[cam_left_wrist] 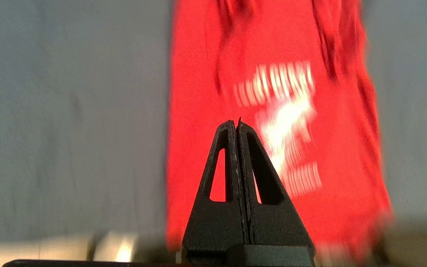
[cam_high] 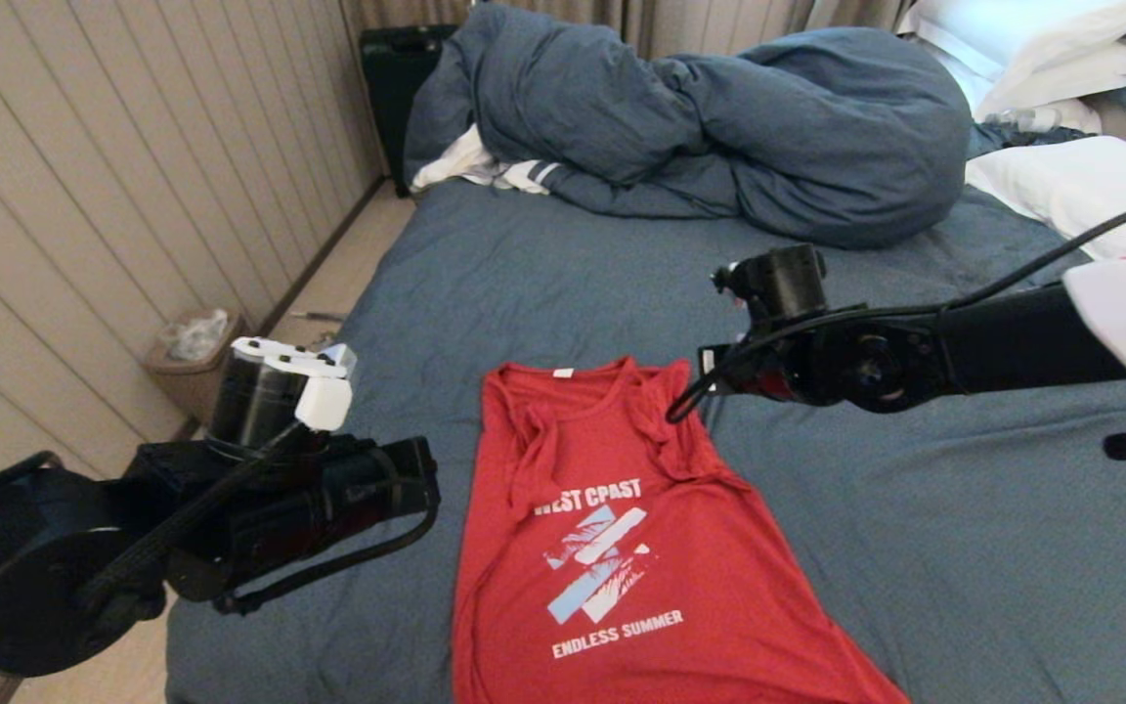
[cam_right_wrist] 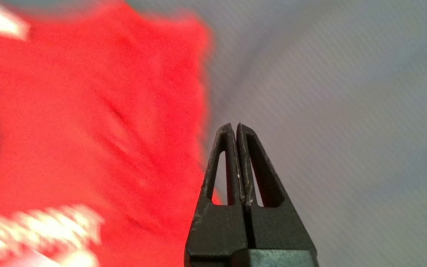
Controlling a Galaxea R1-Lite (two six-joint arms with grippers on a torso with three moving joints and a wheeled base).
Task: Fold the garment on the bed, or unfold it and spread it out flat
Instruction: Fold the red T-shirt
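The garment (cam_high: 622, 548) is a red T-shirt lying front up on the bed (cam_high: 915, 508), collar at the far end and hem running out of the head view's lower edge. Its sleeves are bunched inward at the shoulders. My left gripper (cam_left_wrist: 235, 122) is shut and empty, held above the sheet on the garment's (cam_left_wrist: 198, 92) left side. My right gripper (cam_right_wrist: 234, 126) is also shut with nothing in it, hovering beside the garment's (cam_right_wrist: 87, 111) right shoulder, over bare sheet (cam_right_wrist: 347, 111). In the head view the right arm (cam_high: 817, 342) reaches in from the right.
A bunched blue-grey duvet (cam_high: 719, 117) fills the far part of the bed, with a white striped cloth (cam_high: 485, 166) beneath its left end. White pillows (cam_high: 1071, 186) lie at the far right. On the floor to the left stand a small bin (cam_high: 194, 352) and a black case (cam_high: 397, 78).
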